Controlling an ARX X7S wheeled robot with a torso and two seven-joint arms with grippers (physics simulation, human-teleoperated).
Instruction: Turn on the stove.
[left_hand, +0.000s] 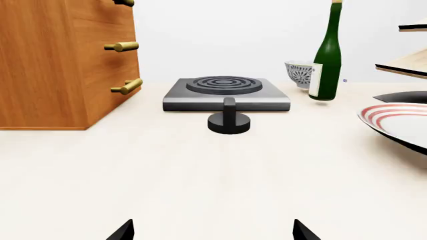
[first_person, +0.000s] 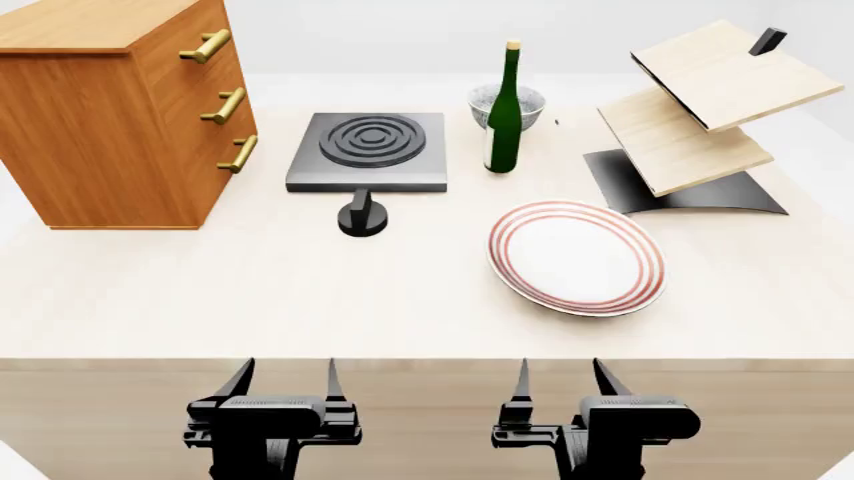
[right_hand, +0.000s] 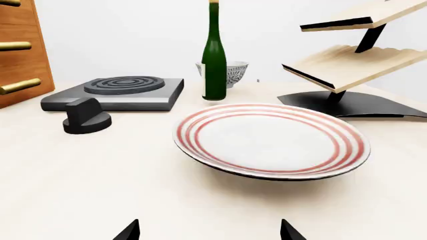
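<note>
The stove is a flat dark grey slab with a ring burner, at the back of the table left of centre. Its small black round knob with an upright ridge stands on the table just in front of the slab. Both show in the left wrist view, stove and knob, and in the right wrist view, stove and knob. My left gripper and right gripper are both open and empty, at the table's near edge, well short of the knob.
A wooden drawer cabinet stands left of the stove. A green bottle and a patterned bowl stand to its right. A red-striped plate lies at centre right. A black stand with slanted wooden boards is at far right.
</note>
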